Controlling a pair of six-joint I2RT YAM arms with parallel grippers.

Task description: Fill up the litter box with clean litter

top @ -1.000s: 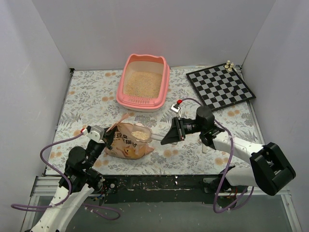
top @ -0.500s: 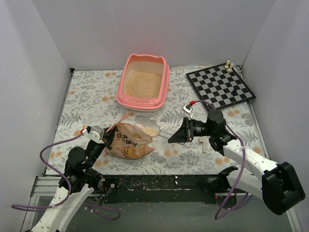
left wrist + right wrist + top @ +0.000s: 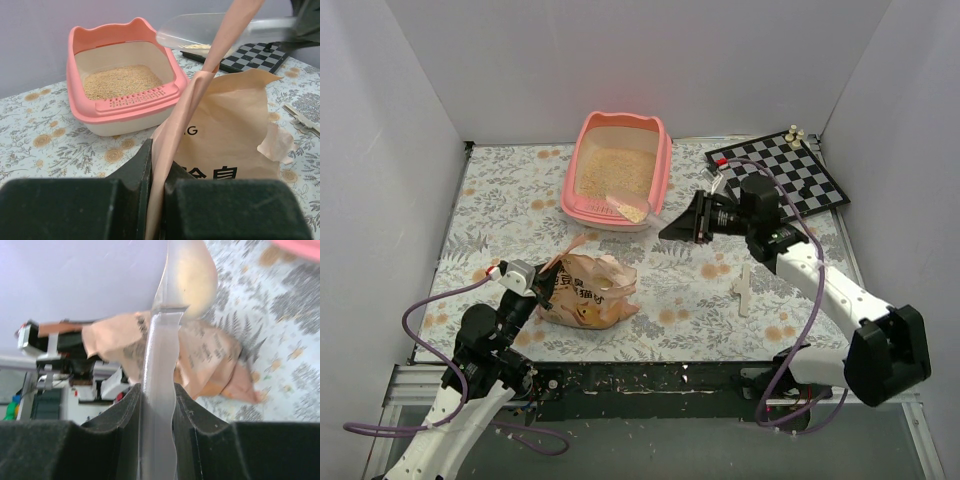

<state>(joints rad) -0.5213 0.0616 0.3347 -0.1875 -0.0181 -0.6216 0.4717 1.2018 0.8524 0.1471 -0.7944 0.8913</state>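
The pink litter box [image 3: 578,165] stands at the back centre, with pale clean litter [image 3: 615,172] spread across its floor; the left wrist view shows the box [image 3: 125,106] and its litter [image 3: 119,81] too. My right gripper [image 3: 672,228] is shut on the handle of a clear scoop [image 3: 632,208]. The scoop holds a small heap of litter and hangs over the box's near slotted end. In the right wrist view the scoop [image 3: 186,277] runs up from the right gripper [image 3: 157,395]. My left gripper [image 3: 159,165] is shut on an edge of the orange-tan bag [image 3: 235,135].
The bag [image 3: 588,290] lies on the floral cloth in front of the box, by my left gripper [image 3: 542,285]. A chessboard [image 3: 780,180] with a few pieces sits at the back right. A white clip-like piece [image 3: 744,290] lies at the right of the cloth.
My right gripper has carried the filled scoop away from the bag's mouth, back and up, to the near end of the litter box. The left gripper and the bag have stayed put.
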